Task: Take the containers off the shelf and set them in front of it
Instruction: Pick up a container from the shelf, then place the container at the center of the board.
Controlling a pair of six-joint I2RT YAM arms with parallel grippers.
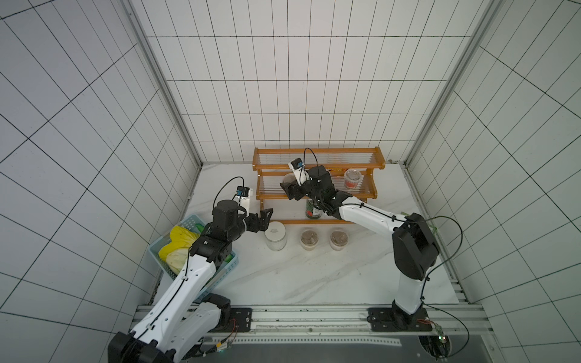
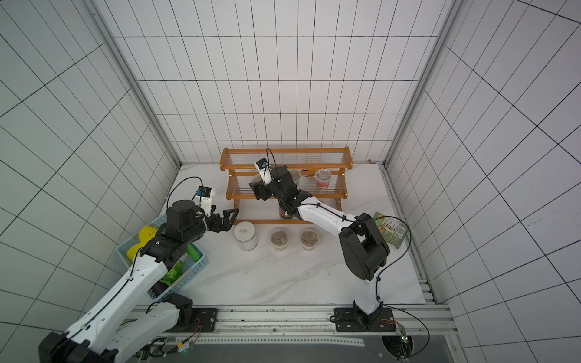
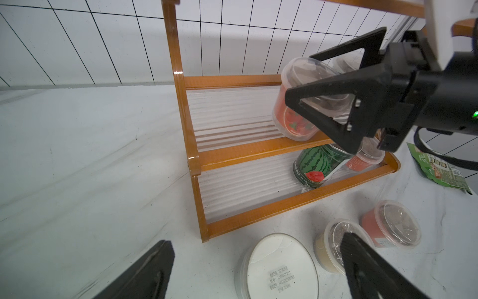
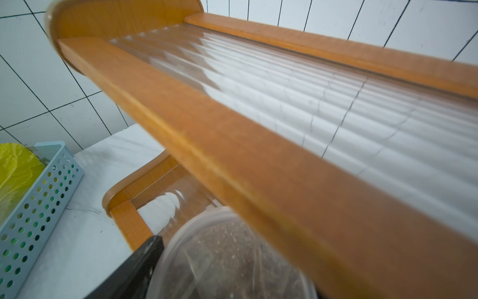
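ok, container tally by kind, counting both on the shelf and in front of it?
small clear cups: 6
white-lidded jar: 1
watermelon tin can: 1
total: 8

This is looking like a robotics lab cell: the left arm (image 1: 185,283) and right arm (image 1: 367,217) are sitting bolted to an aluminium rail (image 1: 308,316), and gridded white panels (image 1: 283,94) on metal framing are enclosing a marble-patterned tabletop (image 1: 298,283).

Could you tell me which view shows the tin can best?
Left wrist: the tin can shows its watermelon label. In both top views the right arm partly hides it; the right wrist view misses it.
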